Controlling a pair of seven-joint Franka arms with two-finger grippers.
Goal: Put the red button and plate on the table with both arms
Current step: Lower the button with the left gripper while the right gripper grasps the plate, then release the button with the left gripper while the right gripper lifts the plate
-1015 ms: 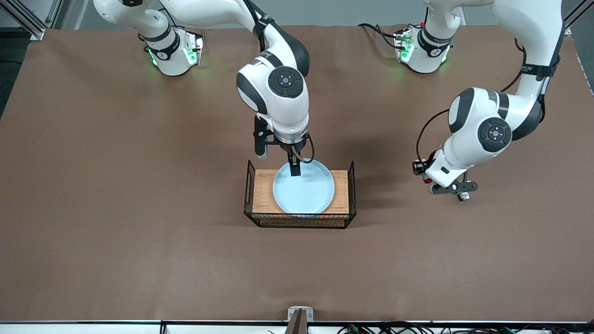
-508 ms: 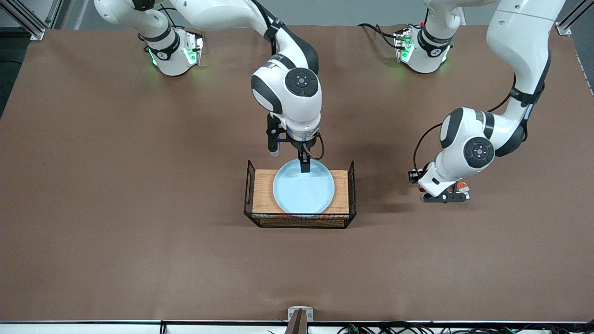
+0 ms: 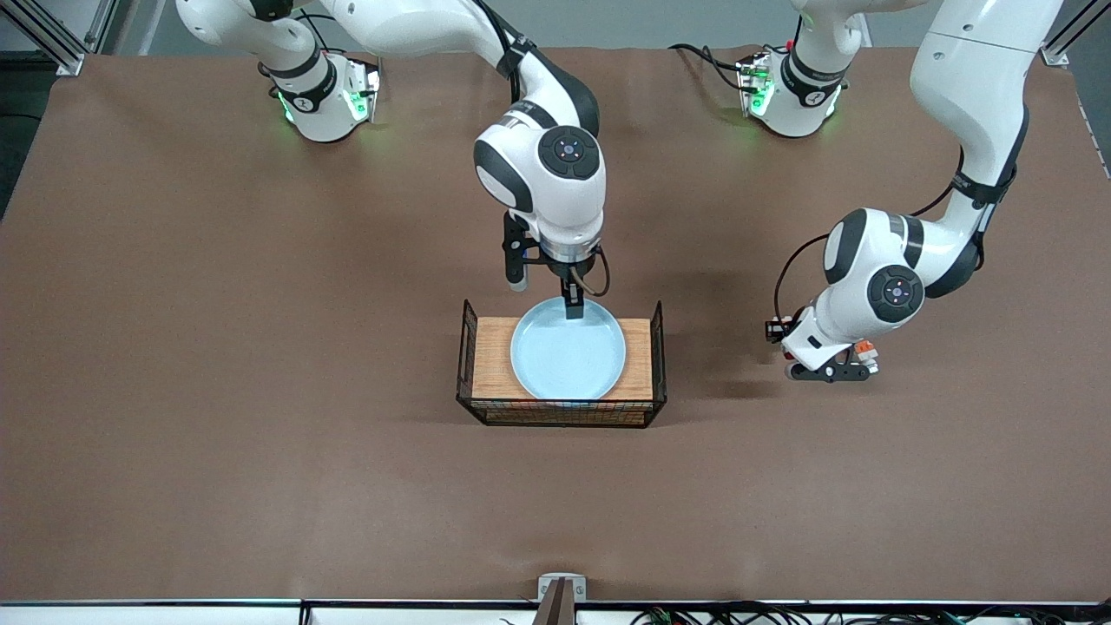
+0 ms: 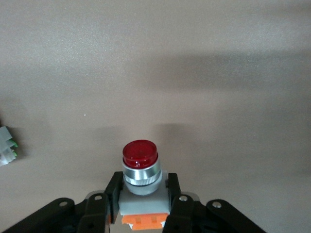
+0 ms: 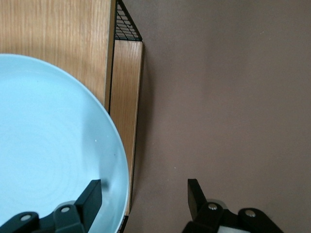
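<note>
The pale-blue plate (image 3: 568,351) lies on the wooden tray (image 3: 495,347) in mid-table. My right gripper (image 3: 568,299) is open over the plate's rim on the side farthest from the front camera. In the right wrist view one finger (image 5: 90,194) is over the plate (image 5: 48,145) and the other (image 5: 194,191) is over the table outside the tray. My left gripper (image 3: 829,369) is low over the brown table (image 3: 260,347) toward the left arm's end, shut on the red button (image 4: 140,167). The button's red tip points away from the jaws, and its orange block (image 3: 864,349) shows beside the fingers.
The tray has black wire ends (image 3: 469,347) and a wooden board (image 5: 53,39). A small white and green part (image 4: 6,145) shows at the edge of the left wrist view. Both green-lit arm bases (image 3: 330,95) stand along the table's edge farthest from the camera.
My right gripper has stayed over the plate's rim farthest from the camera. My left arm has come down and brought the red button close to the table.
</note>
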